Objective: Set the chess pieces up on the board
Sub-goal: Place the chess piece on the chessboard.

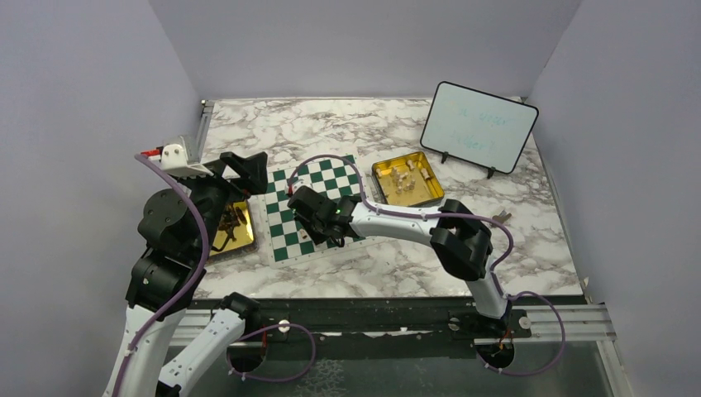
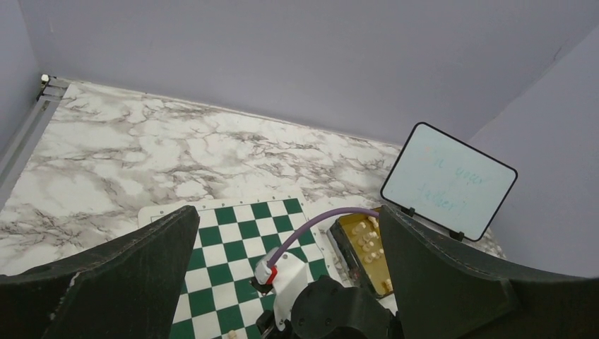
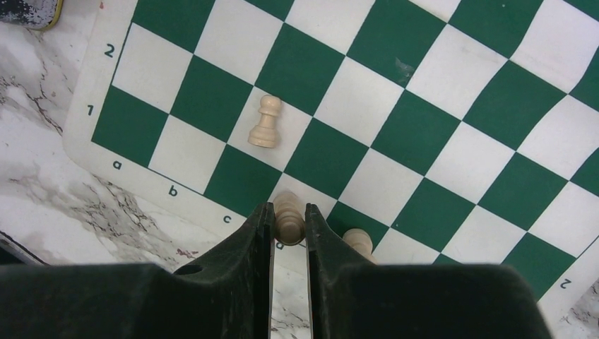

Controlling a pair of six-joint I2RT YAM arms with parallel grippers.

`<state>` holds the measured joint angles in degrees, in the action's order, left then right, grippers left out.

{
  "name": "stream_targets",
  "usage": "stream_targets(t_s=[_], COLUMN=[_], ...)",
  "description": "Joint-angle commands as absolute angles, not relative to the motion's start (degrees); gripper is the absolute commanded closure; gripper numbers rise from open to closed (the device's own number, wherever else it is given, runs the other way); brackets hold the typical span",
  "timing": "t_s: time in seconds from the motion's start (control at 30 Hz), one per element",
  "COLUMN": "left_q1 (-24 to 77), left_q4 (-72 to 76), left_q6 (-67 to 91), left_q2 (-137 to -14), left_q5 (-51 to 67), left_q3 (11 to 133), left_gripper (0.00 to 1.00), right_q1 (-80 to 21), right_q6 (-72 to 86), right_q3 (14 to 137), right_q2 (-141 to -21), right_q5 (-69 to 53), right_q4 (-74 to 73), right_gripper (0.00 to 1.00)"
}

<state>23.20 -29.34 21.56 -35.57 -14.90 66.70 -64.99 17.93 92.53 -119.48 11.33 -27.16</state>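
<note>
The marble table [image 1: 388, 265] carries a green-and-white board [image 1: 324, 184] at its middle. A whiteboard [image 1: 479, 126] stands propped at the far right. One gold tin [image 1: 382, 172] lies just right of the board and holds several loose pieces [image 1: 403, 178]. A second gold tin [image 1: 240, 234] lies left of the board, partly hidden under the left arm.

The left gripper [image 1: 248, 174] hangs above the board's left edge, jaws spread wide and holding nothing.

The right gripper [image 3: 288, 210] is down at the board's near-left part. Its jaws are narrow and clamp a cream piece [image 3: 288, 220] by the sides. That piece stands upright between the fingers [image 3: 258, 236], over the white square marked d at the board's lettered edge. Whether its base touches the board cannot be told.

A pawn [image 3: 266, 121] lies on its side on a white square in row 2, column c, apart from the jaws. A third piece [image 3: 358, 242] sits just outside the right-hand finger, on the neighbouring edge square, partly hidden.
</note>
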Motion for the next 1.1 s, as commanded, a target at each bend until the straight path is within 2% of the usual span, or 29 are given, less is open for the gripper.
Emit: stream_targets(t_s=[0.0, 0.83, 1.07], left_q1=[22.94, 22.94, 22.94], left_q4=[-28.85, -28.52, -28.5], left_q6=[20.65, 20.59, 20.39], left_q2=[-34.81, -34.86, -34.83], left_q5=[-16.42, -16.61, -16.61], left_q3=[66.01, 65.3, 65.21], left_gripper=[0.01, 0.01, 0.01], right_q1=[-65.92, -66.62, -66.62], right_q6=[17.85, 18.01, 18.6], right_q3=[94.42, 94.21, 93.86], right_q2=[-120.67, -121.28, -121.38], right_q5=[14.19, 16.18, 15.6], right_q4=[-29.22, -29.53, -29.14], right_gripper=[0.88, 0.85, 0.76])
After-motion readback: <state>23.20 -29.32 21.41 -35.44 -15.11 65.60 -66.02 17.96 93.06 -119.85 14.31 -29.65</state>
